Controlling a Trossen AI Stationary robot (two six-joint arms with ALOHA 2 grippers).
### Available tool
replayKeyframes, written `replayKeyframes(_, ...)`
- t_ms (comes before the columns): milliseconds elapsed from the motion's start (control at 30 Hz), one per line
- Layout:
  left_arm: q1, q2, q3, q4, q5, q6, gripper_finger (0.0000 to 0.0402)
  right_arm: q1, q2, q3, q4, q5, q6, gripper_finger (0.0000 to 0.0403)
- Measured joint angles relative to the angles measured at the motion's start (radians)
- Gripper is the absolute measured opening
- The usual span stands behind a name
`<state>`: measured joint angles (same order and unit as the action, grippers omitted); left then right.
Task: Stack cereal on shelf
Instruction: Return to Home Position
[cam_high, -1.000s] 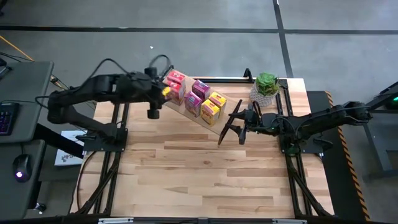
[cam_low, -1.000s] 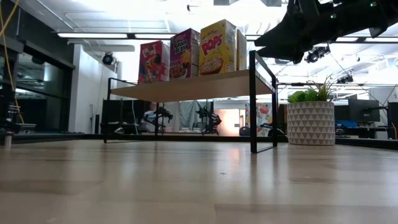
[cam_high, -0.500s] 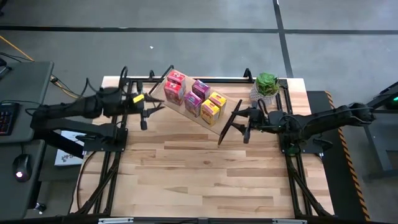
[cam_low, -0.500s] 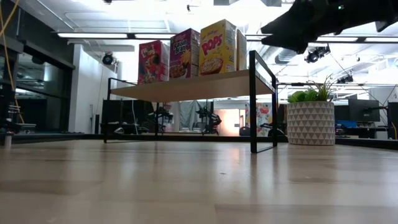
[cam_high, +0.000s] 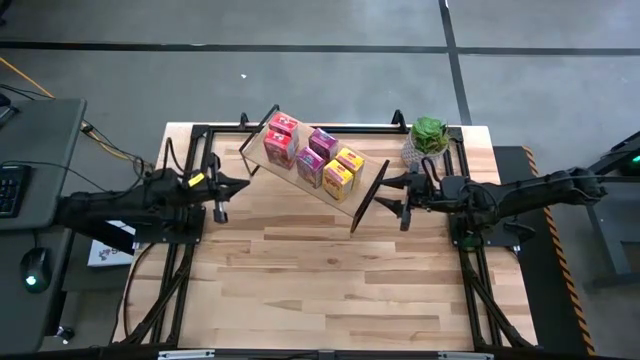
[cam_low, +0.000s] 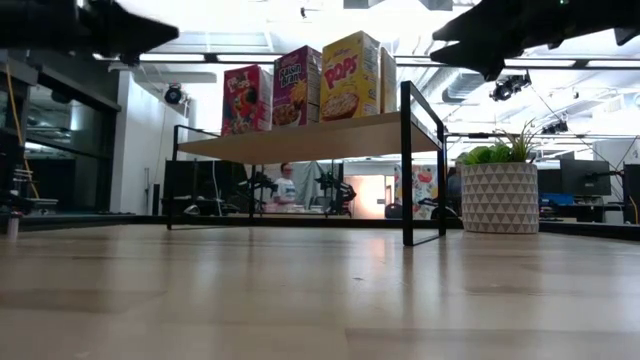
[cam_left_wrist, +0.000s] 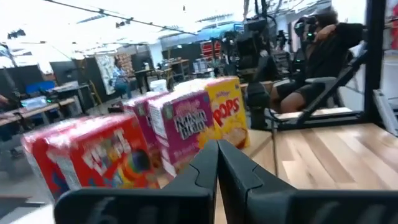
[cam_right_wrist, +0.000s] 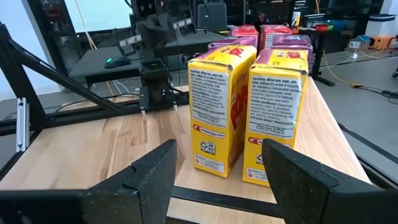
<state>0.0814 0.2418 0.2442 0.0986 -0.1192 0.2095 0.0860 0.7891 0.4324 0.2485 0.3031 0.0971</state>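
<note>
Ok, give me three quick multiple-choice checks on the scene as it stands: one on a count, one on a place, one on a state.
1. How many cereal boxes stand on the shelf?
A. Four
B. Six
C. Eight

2. Where is the potted plant?
A. On the table, past the shelf's end with the yellow boxes
B. On the shelf
C. In an end effector

3. How are the end effectors?
A. Both shut on boxes
B. Left open, right shut
C. Left end effector shut, right end effector open, both empty

Answers:
1 B: the high view shows two red, two magenta and two yellow.
2 A: the plant stands on the tabletop, off the shelf.
3 C: the left fingers touch, the right ones gape, and both hang clear of the shelf.
</note>
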Motion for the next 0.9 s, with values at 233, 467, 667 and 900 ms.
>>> replayKeyframes(233, 0.0, -0.108, -0.111, 0.007, 0.049, -0.026, 0.0001, 0.0, -0.022, 0.0, 0.002, 0.0, 0.0, 0.0229)
replayKeyframes(467, 0.001, -0.15, -0.231, 0.15, 0.063, -0.067, 0.0, 0.0, -0.021, 0.0, -0.007, 0.017, -0.024, 0.0229)
replayKeyframes(667, -0.001, -0.149, -0.232, 0.042, 0.126, -0.141, 0.0, 0.0, -0.021, 0.0, -0.013, 0.019, -0.008, 0.0229)
replayKeyframes(900, -0.013, -0.15, -0.232, 0.022, 0.102, -0.125, 0.0, 0.0, -0.101, 0.0, -0.168, -0.012, -0.037, 0.0207)
